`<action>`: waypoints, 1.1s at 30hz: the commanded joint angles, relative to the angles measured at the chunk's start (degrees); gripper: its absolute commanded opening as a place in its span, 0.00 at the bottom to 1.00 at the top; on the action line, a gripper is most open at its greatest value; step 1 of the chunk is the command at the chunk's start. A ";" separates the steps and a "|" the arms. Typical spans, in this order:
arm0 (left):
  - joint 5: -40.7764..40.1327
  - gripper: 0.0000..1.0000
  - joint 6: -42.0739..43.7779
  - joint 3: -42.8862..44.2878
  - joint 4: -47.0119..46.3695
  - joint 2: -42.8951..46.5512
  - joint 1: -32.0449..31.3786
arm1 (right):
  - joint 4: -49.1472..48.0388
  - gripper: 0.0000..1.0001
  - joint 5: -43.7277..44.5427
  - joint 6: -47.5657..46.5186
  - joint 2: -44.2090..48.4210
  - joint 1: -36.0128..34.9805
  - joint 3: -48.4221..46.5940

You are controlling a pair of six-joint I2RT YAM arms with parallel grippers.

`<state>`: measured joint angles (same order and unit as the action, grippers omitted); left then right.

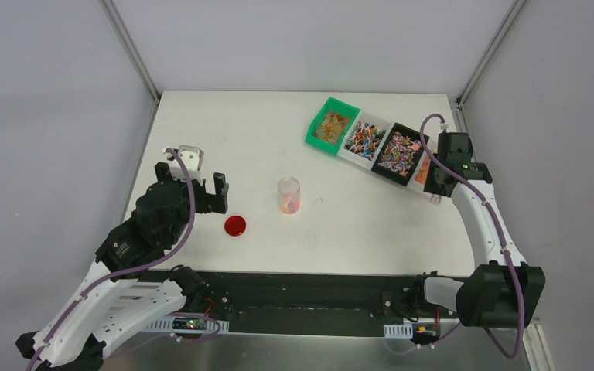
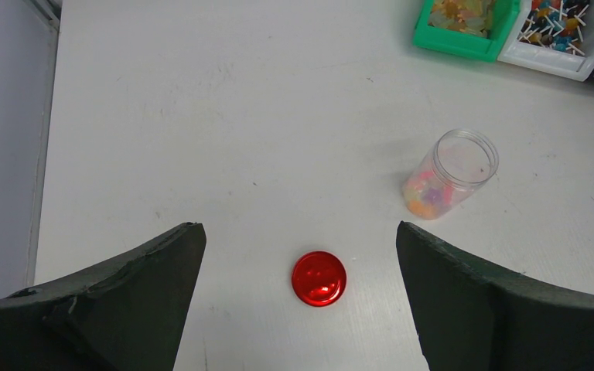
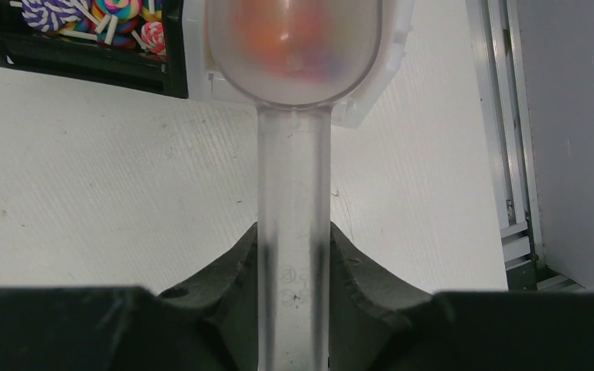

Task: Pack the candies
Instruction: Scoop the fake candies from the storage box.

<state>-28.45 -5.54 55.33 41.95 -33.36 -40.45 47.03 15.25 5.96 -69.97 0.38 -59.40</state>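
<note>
**Scoop at the end bin, jar waiting**

The candies (image 3: 294, 50) are glimpsed as an orange-pink blur through the bowl of the clear scoop (image 3: 292, 193), over the end bin (image 3: 390, 85), well right of the jar (image 1: 288, 195) and beyond it. Once loaded, the scoop should be carried level and slowly, then tipped squarely over the jar's mouth. Its handle is clamped by the right gripper (image 3: 294, 259). Left of the jar, above the red lid (image 2: 319, 278), the left gripper (image 2: 298, 232) is spread wide, empty.

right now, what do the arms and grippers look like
The left arm and right arm have white links, black joint housings and a purple cable running along each. The left gripper and right gripper are black, with thick wedge-shaped fingers.
</note>
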 commanded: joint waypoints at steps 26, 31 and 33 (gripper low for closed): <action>-0.72 0.99 -0.30 -0.24 -1.97 -0.54 0.13 | -2.11 0.00 -3.68 -5.64 10.84 -13.97 -8.87; -0.95 0.98 -0.18 -0.20 -1.98 -0.55 0.10 | -2.08 0.00 -6.18 -7.95 9.90 -19.51 -10.28; -1.07 0.98 -0.17 -0.24 -1.97 -0.35 0.15 | -1.68 0.00 -6.42 -8.87 9.16 -21.88 -10.69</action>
<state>-28.49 -5.54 55.33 41.95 -33.80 -40.45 47.44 11.05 -0.12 -60.45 -17.65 -66.63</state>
